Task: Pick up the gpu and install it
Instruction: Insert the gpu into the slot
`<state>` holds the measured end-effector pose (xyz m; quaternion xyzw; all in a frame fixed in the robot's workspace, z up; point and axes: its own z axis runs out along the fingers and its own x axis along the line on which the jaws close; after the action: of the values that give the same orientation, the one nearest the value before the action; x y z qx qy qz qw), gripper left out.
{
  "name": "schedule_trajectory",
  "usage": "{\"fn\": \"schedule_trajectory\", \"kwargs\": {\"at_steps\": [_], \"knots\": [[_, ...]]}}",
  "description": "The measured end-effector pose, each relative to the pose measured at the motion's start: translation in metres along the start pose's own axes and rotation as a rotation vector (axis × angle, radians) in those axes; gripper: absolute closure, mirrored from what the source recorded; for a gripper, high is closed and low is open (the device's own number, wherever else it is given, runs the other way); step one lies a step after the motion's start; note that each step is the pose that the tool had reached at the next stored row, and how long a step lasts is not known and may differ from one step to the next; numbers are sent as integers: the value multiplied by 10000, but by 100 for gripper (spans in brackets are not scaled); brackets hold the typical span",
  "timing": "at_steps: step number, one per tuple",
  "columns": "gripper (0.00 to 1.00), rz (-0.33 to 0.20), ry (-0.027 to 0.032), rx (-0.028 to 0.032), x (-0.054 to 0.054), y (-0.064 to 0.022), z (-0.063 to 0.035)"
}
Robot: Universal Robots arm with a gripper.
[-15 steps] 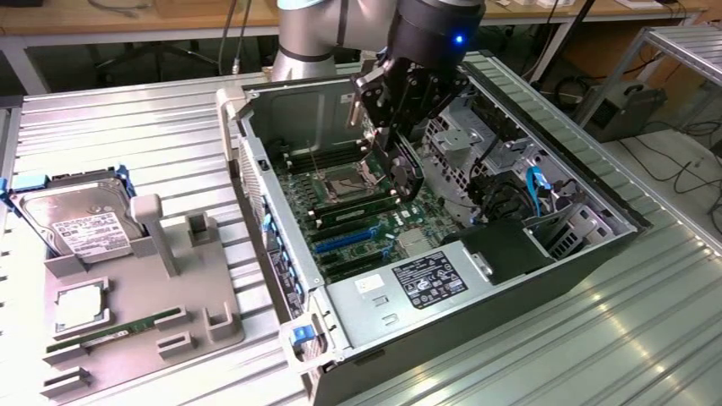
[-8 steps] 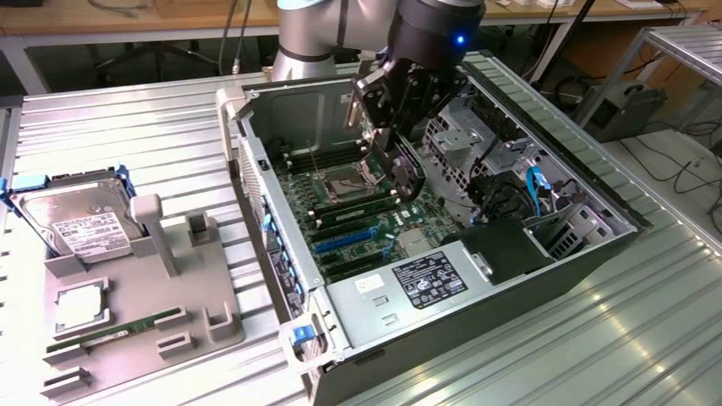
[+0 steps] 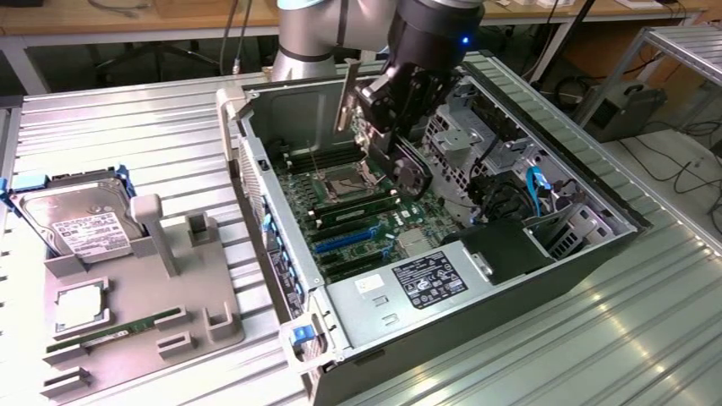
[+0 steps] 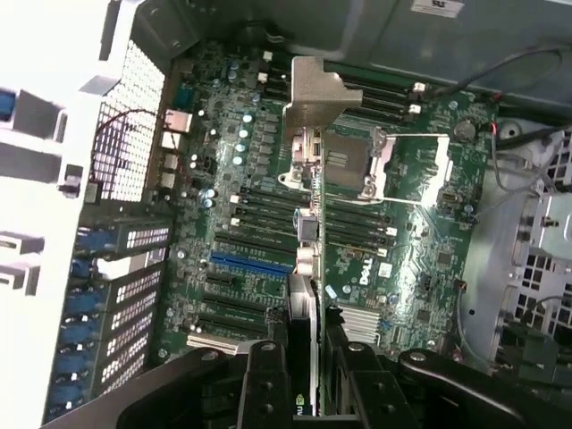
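Observation:
The gpu (image 3: 407,172) hangs on edge inside the open computer case (image 3: 542,127), above the motherboard (image 3: 361,216). Its silver end bracket (image 3: 347,91) sticks up toward the case's rear wall. My gripper (image 3: 391,108) is shut on the card's upper edge. In the wrist view the gpu (image 4: 307,295) runs edge-on between my two black fingers (image 4: 264,380), and its bracket (image 4: 313,89) sits over the area by the CPU socket (image 4: 350,165). The blue expansion slot (image 4: 251,264) lies just beside the card's line, with a gap between card and board.
A grey fixture tray (image 3: 209,326) on the exterior view's left holds a silver hard drive (image 3: 73,222), a CPU (image 3: 81,306) and a RAM stick (image 3: 113,328). Drive cages and cables (image 3: 530,190) crowd the case's far side. The rear slot covers (image 4: 125,295) line one wall.

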<state>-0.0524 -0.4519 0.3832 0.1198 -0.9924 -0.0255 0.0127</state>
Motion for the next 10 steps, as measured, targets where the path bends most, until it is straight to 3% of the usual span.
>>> {"fn": "schedule_trajectory", "kwargs": {"at_steps": [3,10], "knots": [[74,-958,52,19,0,-1,12],[74,-2397,128,45,-1,-2,34]]}}
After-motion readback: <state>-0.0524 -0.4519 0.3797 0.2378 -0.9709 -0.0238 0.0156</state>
